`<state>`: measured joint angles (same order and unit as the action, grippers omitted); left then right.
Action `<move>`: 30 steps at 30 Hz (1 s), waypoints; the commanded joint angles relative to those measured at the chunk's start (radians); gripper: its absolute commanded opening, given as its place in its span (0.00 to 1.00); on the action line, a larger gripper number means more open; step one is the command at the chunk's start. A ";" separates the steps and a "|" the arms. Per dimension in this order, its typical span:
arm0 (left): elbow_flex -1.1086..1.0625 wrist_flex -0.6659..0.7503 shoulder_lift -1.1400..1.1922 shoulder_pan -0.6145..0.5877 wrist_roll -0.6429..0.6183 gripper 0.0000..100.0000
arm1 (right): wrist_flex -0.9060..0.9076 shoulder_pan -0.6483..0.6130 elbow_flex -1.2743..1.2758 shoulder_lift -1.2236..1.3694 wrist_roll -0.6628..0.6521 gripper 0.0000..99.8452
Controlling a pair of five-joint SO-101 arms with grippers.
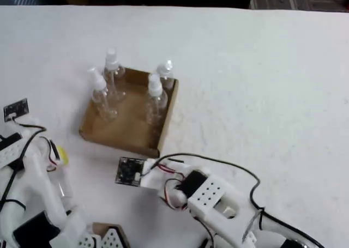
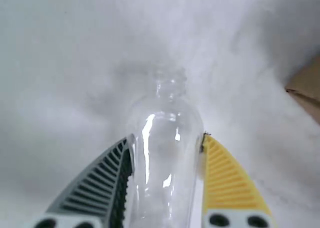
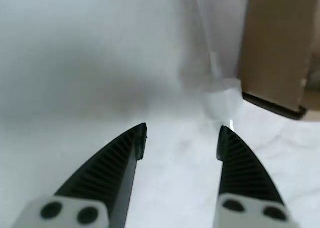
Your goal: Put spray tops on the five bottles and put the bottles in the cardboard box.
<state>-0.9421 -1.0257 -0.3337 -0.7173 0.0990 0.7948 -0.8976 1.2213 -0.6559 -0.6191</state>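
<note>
On my left, the left gripper (image 2: 166, 139) is clamped on a clear bottle (image 2: 165, 158). Its grey and yellow fingers press the bottle's sides, and its open neck, with no top on it, points away from the wrist over the white table (image 1: 262, 68). In the middle, the cardboard box (image 1: 117, 133) holds four bottles (image 1: 155, 103), each upright with a spray top fitted. On my right, the right gripper (image 3: 182, 135) sits low over the table with its black fingers spread wide and nothing between them. A loose spray top (image 3: 220, 100) lies just beyond its fingertips, beside the box wall.
</note>
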 commanded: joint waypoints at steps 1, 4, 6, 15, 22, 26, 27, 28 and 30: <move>0.023 0.028 0.007 -0.015 0.043 0.02 | -0.036 -0.012 -0.032 0.062 -0.029 0.19; 0.017 0.031 0.007 -0.013 0.044 0.02 | -0.035 -0.012 -0.034 0.064 -0.031 0.19; 0.011 0.034 0.007 -0.012 0.048 0.02 | -0.024 -0.012 -0.035 0.062 -0.031 0.19; 0.009 0.034 0.007 -0.012 0.051 0.02 | 0.114 0.047 -0.083 -0.168 -0.031 0.18; 0.008 0.034 0.007 -0.012 0.051 0.02 | 0.088 0.064 -0.083 -0.182 -0.034 0.19; 0.008 0.034 0.007 -0.012 0.052 0.02 | 0.015 0.064 -0.083 -0.077 -0.091 0.19; 0.008 0.034 0.007 -0.012 0.052 0.02 | -0.007 0.064 -0.083 -0.044 -0.100 0.18; 0.008 0.034 0.007 -0.012 0.052 0.02 | -0.027 0.064 -0.084 -0.008 -0.104 0.18; 0.008 0.034 0.007 -0.012 0.052 0.02 | -0.068 0.064 -0.089 0.065 -0.109 0.18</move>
<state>-0.9421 -1.0257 -0.3337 -0.7173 0.1358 0.7856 -0.8424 1.1861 -0.6667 -0.7066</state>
